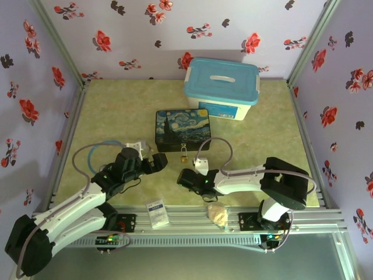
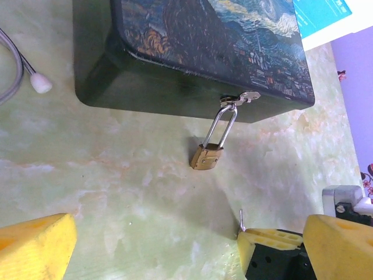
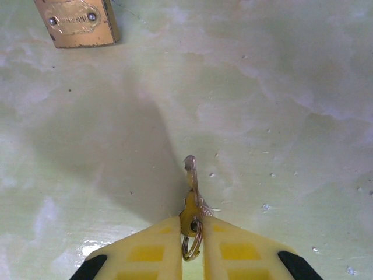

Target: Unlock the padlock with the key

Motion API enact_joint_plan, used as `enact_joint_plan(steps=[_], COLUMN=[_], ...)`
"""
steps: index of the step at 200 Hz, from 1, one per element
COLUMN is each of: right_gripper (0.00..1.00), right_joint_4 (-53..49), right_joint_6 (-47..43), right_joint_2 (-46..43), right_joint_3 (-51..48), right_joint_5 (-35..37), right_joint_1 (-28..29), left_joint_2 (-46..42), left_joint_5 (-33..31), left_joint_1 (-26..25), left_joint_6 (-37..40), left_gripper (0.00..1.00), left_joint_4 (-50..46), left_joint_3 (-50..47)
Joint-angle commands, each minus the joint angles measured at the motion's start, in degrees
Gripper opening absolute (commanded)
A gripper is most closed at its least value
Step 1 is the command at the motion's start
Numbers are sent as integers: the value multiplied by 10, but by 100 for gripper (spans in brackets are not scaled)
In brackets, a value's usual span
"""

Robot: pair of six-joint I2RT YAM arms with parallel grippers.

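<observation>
While the key point(image 3: 190, 186) is clamped by the low right end effector point(image 3: 191, 226), the left end effector point(image 2: 186, 251) is held wide apart — padlock point(image 2: 206, 157) hung ahead.

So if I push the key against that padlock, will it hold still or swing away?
It will likely swing: the padlock hangs only by its shackle from the hasp of the box, so it should pivot. Its small brass body probably slides easily on the smooth table. It looks like solid metal, so the key is unlikely to harm it.
</observation>
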Motion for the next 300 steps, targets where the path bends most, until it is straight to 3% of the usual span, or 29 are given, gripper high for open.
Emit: enact_joint_plan(steps=[1,68,92,119,142,157,180,208,219,258,300], right_gripper=[12,2,1,0,0,0,0,0,0,0,0], right_joint_4=[40,167,228,214,221,229,243,259,268,289,295], right_joint_6=[3,-47,-80,-120,-141,-150,-147,-141,-138,-121,-120], right_joint_2=[-3,-97,-149,-188,-214,-224,-231,-229,-230,-244,-249], right_joint_3=[-44,-152,-201,-210,-209,-206,-200,-186,-185,-200,-204], right_joint_5=[-68,-110,-133,-152,-161,-168,-177,-198,-198,-187,-183], right_joint_1=[-9,-54,-75,-96,-101,-101,-101,-100,-96,-89,-89], left_joint_2=[11,53,87,120,162,185,208,274,299,358,420], left_joint_5=[27,48,59,59,55,32,-31,-24,-21,-17,6], left_joint_1=[-2,-2,-6,-27,-44,-71,-123,-146,-147,-151,-174], left_joint_6=[-30,-48,-101,-90,-127,-128,-111,-124,-137,-154,-172], left_gripper=[100,100,96,96,91,87,85,85,81,45,45], left_joint_4=[80,149,261,265,352,382,354,410,434,472,544], left_joint_3=[-27,-44,-84,-61,-75,-72,-33,-9,-8,3,24])
